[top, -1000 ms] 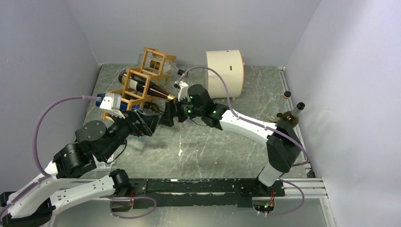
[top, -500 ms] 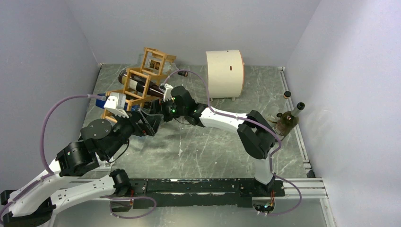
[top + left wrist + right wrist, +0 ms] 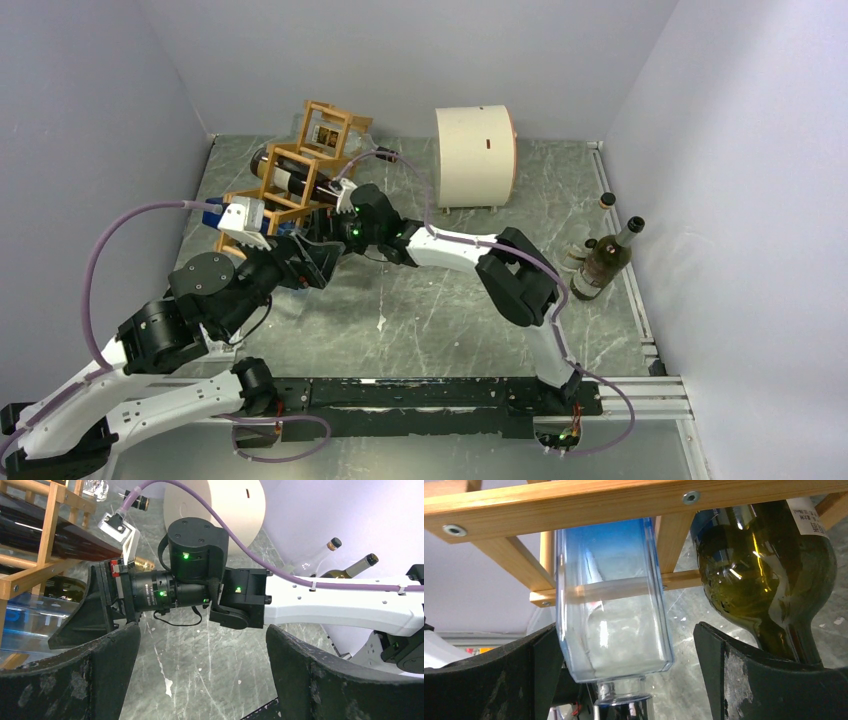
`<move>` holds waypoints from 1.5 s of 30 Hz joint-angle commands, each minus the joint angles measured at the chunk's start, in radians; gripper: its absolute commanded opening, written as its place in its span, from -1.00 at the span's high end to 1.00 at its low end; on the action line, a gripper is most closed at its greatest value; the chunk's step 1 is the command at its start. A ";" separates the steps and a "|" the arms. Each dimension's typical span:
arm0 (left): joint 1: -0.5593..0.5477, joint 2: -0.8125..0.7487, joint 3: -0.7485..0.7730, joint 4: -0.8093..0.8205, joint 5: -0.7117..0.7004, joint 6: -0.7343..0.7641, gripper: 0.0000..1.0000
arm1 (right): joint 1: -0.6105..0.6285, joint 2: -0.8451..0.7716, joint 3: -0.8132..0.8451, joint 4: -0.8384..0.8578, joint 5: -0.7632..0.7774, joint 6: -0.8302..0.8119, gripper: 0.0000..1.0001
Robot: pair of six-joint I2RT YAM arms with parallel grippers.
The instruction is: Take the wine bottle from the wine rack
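The orange-brown wine rack [image 3: 292, 172] stands at the back left and holds several lying bottles. A dark wine bottle [image 3: 290, 181] fills its middle cell. My right gripper [image 3: 320, 224] is open and pushed up to the lowest cells. In the right wrist view a clear blue-tinted square bottle [image 3: 611, 605] lies with its shoulder and neck between the fingers [image 3: 744, 680], under a rack bar [image 3: 574, 502]. An olive-green wine bottle [image 3: 769, 565] lies just outside the right finger. My left gripper [image 3: 316, 264] is open and empty over the table, facing the right wrist [image 3: 195, 545].
A cream cylindrical drum [image 3: 475, 155] stands at the back centre. An upright wine bottle [image 3: 605, 262] stands near the right wall, with a small dark cap [image 3: 606, 199] behind it. Grey walls close in the marbled table [image 3: 430, 310] on three sides.
My right arm has swung left and reached in, bringing its open gripper up to the rack's lowest cells. The left arm shifted slightly, then held still.
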 commanded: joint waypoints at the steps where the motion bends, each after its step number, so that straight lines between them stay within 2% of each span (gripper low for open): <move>1: 0.003 0.004 0.018 -0.007 0.005 0.003 -0.99 | 0.002 0.036 0.041 0.057 0.000 0.041 -1.00; 7: 0.003 0.002 0.013 -0.005 0.008 -0.003 -0.99 | 0.006 0.075 0.069 0.098 -0.026 0.081 -0.94; 11: 0.003 0.005 0.017 -0.011 0.013 -0.008 -0.99 | 0.006 0.082 0.067 0.101 -0.017 0.094 -0.79; 19: 0.003 0.007 0.015 -0.019 0.019 -0.023 -0.98 | 0.002 0.021 -0.006 0.158 -0.047 0.104 -0.03; 25: 0.003 0.013 -0.002 -0.012 0.019 -0.013 -0.99 | -0.021 -0.076 -0.145 0.230 -0.094 0.127 0.39; 30: 0.003 0.021 -0.009 -0.016 0.020 -0.008 -0.99 | -0.049 -0.193 -0.254 0.226 -0.153 0.099 0.61; 35: 0.003 0.024 -0.014 -0.011 0.013 0.007 -0.99 | -0.089 -0.322 -0.376 0.221 -0.230 0.080 0.98; 39: 0.003 0.034 -0.014 0.002 0.010 0.026 -0.98 | -0.140 -0.430 -0.474 0.254 -0.312 0.104 1.00; 45: 0.003 0.072 -0.006 0.019 0.027 0.048 -0.98 | -0.210 -0.537 -0.561 0.192 -0.400 0.099 1.00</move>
